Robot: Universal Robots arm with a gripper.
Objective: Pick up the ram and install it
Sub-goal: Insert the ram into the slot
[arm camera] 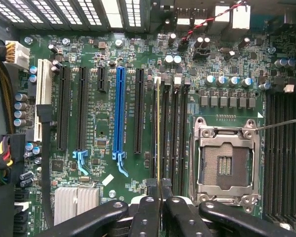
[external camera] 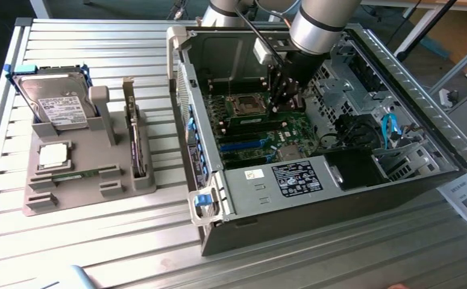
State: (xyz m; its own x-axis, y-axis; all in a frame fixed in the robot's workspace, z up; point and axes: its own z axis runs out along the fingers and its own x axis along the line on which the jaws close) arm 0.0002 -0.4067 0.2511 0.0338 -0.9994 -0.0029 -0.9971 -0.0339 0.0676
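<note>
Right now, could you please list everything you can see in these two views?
table: one, silvery slats, under everything.
holder: one, grey, on the exterior view's left.
hard drive: one, silver with a white label, propped in the holder.
processor chip: one, silver, lying on the holder.
computer case: one, dark grey, open, on the exterior view's right.
motherboard: one, green, inside the computer case.
processor socket: one, silver, empty.
memory slots: several, black, beside the processor socket.
ram: two, one with yellowish edge showing, at the memory slots, the other lying in the holder.
gripper: one, black, shut on the ram at the memory slots.
</note>
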